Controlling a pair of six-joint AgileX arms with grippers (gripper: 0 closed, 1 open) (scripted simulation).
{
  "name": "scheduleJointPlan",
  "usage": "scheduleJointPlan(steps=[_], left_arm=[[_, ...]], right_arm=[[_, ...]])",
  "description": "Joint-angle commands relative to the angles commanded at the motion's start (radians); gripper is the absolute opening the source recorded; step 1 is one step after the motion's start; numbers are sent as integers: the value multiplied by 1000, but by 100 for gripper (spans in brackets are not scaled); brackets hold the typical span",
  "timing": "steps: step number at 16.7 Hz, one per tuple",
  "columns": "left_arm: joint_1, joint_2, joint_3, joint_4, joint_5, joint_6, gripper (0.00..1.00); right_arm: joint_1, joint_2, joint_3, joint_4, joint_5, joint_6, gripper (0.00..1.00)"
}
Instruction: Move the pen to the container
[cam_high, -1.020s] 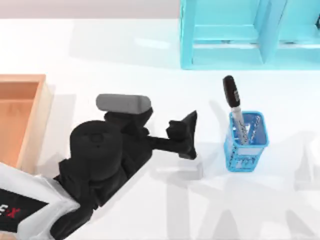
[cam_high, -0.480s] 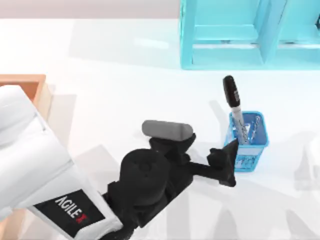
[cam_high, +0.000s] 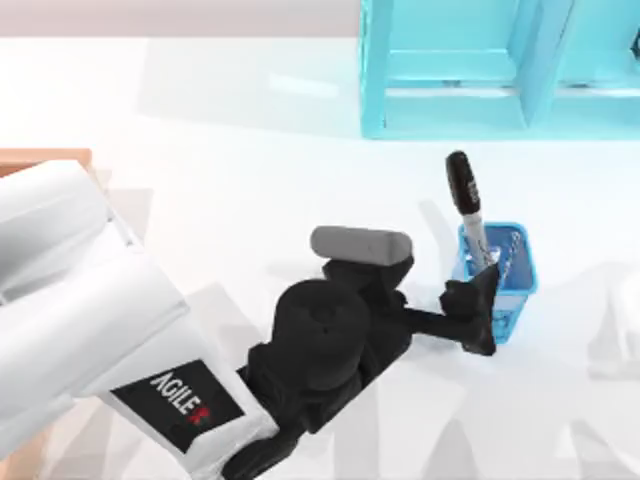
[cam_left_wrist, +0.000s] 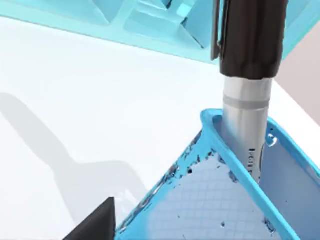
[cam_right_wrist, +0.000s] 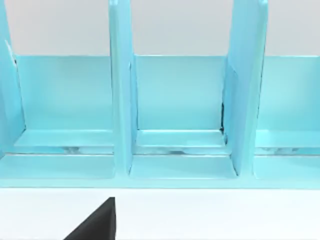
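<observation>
Left gripper (cam_high: 482, 312) of the AgileX pair reaches across the white table (cam_high: 250, 160) from the near left corner and sits against the near left side of a small blue mesh cup (cam_high: 505, 290), right of the table's middle. Whether its black fingers are spread or closed cannot be told.

Standing in that cup is the pen (cam_high: 467, 205), its thick black cap leaning toward the far edge and its silver-grey barrel dropping inside the mesh. From the left wrist camera the pen (cam_left_wrist: 248, 75) rises just behind the cup's rim (cam_left_wrist: 235, 160), cap well above it, dark print on the barrel partly hidden by the blue wall.

At the table's left edge, a corner of the light brown wooden tray (cam_high: 70, 156) shows behind the arm's white body, well apart from the pen.

Along the far edge, toward the right, stands a cyan shelf unit (cam_high: 450, 100); the right wrist camera faces its open compartments (cam_right_wrist: 180, 100).
</observation>
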Motion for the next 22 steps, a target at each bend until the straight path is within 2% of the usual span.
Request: scheduleJointPlan(steps=[6, 12, 22], left_arm=[[24, 167, 280, -107, 26, 4, 100], [30, 194, 324, -127, 32, 5, 100], [30, 194, 324, -127, 32, 5, 25]], right_arm=[[0, 0, 0, 0, 0, 0, 100], [0, 0, 0, 0, 0, 0, 100], [0, 0, 0, 0, 0, 0, 100]])
